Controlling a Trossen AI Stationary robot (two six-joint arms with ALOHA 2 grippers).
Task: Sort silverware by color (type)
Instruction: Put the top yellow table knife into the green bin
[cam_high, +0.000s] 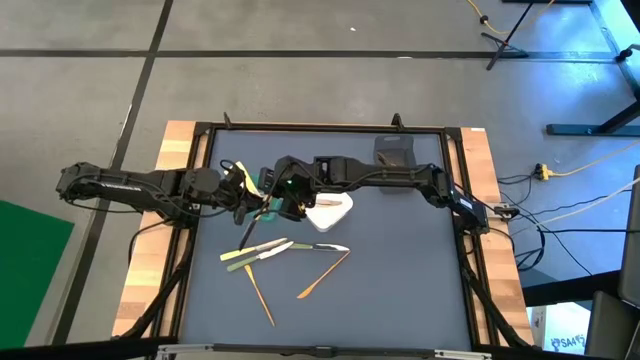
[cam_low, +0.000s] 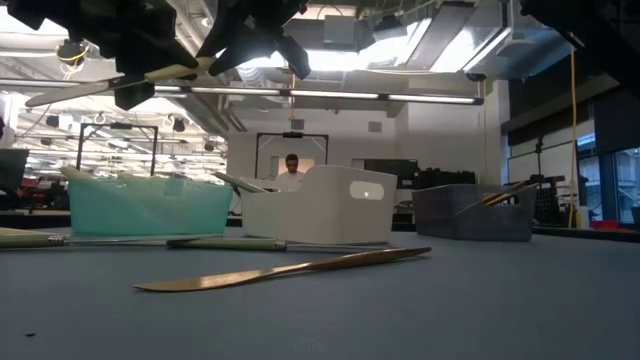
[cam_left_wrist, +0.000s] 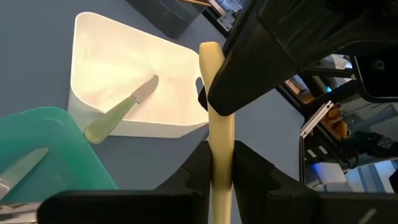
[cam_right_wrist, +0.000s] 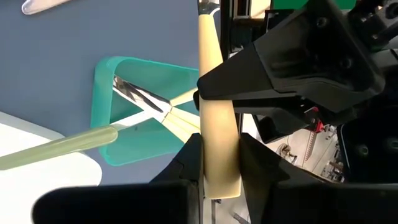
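The pale yellow utensil (cam_left_wrist: 221, 149) hangs in the air above the middle of the table, over the green bin (cam_high: 262, 182) and the white bin (cam_high: 332, 213), and I have it from both ends. My left gripper (cam_left_wrist: 221, 163) is clamped on one end, my right gripper (cam_right_wrist: 219, 163) on the other, so the 2 meet over the bins. In the white bin a light green knife (cam_left_wrist: 118, 111) leans on the wall, handle over the rim. The green bin holds at least 3 more pieces, silver blades showing (cam_right_wrist: 138, 98). Nearer on the grey mat (cam_high: 400, 290) lie the rest: a cluster of pale and green pieces (cam_high: 262, 250), a silver-tipped one (cam_high: 328, 247) just right of them, and 2 orange-brown ones (cam_high: 322, 276) (cam_high: 261, 297) nearest. The grey bin (cam_high: 394, 152) sits at the far edge.
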